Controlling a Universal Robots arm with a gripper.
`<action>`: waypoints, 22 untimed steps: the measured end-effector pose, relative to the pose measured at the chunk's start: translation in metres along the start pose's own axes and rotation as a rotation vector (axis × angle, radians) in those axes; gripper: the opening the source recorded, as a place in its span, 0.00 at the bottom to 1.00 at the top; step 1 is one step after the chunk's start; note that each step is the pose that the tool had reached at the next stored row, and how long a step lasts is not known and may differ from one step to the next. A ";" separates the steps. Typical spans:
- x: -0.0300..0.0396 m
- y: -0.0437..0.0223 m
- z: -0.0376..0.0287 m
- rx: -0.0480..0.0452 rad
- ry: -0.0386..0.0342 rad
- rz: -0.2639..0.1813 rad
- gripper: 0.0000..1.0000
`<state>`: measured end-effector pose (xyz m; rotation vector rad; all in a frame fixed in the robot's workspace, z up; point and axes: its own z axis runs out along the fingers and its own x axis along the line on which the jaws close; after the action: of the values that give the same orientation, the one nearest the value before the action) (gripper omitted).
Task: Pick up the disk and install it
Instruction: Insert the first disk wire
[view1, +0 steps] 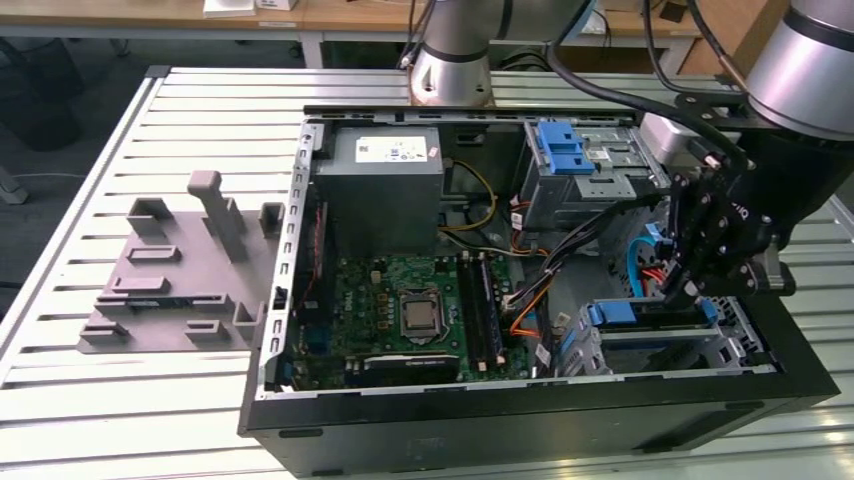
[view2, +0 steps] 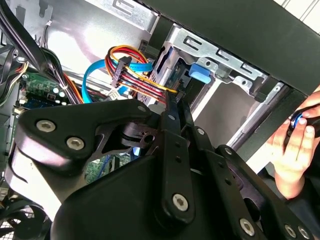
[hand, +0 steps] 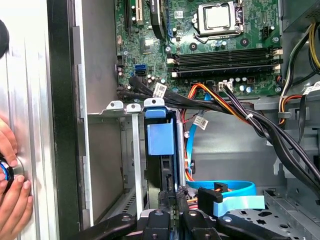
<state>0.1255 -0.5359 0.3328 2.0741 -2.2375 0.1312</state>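
- Your black claw (hand: 170, 199) is nearly closed, its tips pinching the rear edge of the silver-grey disk in its blue plastic carrier (hand: 161, 137); in the exterior view the claw (view1: 681, 290) hangs over the lower drive bay.
- The disk stands on edge in the grey metal drive cage (hand: 134, 150), seemingly part-seated.
- Keep the push straight along the rails, clear of the blue ribbon cable (hand: 235, 189).
- A person's hand (hand: 12, 200) rests beside the black computer case (view1: 534, 420) on the slatted table (view1: 107, 420).

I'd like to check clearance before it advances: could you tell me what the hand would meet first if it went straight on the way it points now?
Probably the disk: in the first wrist view the hand points along the drive bay at its blue carrier. Depth is unclear, so contact may already exist.
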 end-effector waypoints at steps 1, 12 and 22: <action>0.0000 -0.0001 0.0002 -0.0001 0.0000 0.000 0.16; 0.0000 -0.0012 -0.0002 -0.0042 -0.0012 -0.001 0.16; 0.0001 -0.0041 -0.0015 -0.0202 -0.0009 -0.010 0.16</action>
<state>0.1295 -0.5361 0.3342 2.0757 -2.2188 0.1065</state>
